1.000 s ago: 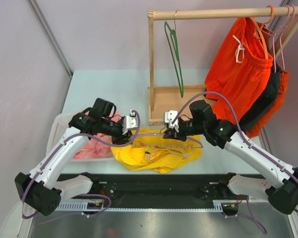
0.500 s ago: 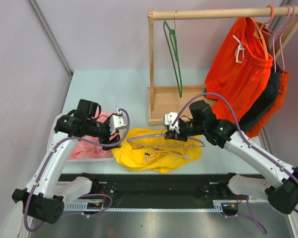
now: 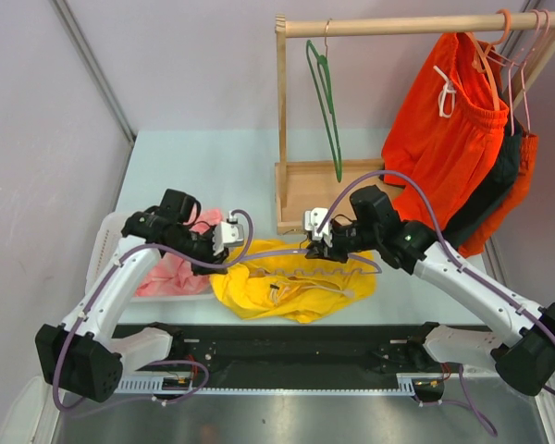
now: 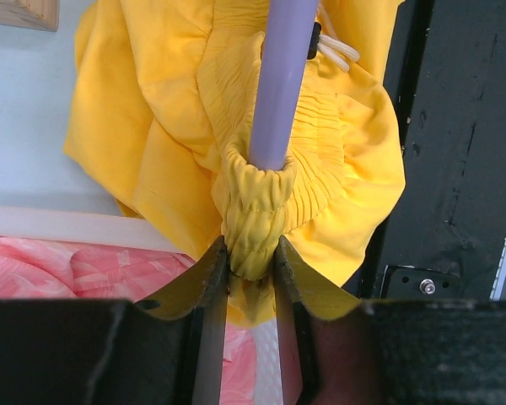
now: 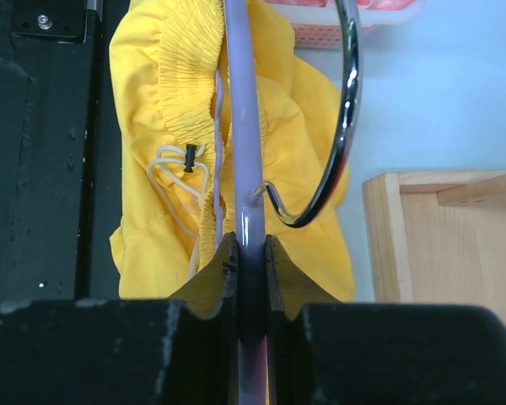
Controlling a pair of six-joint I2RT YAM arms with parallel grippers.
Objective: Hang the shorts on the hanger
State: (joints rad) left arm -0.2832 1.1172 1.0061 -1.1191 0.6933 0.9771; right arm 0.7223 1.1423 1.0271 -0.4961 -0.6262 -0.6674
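I work in a robot test booth, not a home. Plain grey partition walls [image 3: 194, 65] close in my pale tabletop [image 3: 203, 157]. A black mounting rail [image 3: 287, 353] lines its near edge, and a small wooden clothes rack [image 3: 282, 120] stands on it.

Wooden rack [image 3: 282, 120], far right of worktop [image 3: 203, 166]: dark green hanger [image 3: 326, 102] on rail, orange-red shorts [image 3: 439, 129] at right end. Pink cloth [image 3: 174, 275] in white basket [image 3: 106, 233], near left edge.

No readable text.
A small dark mark [image 3: 274, 289] on the yellow shorts [image 3: 301, 298] is a cord stopper, not a logo.
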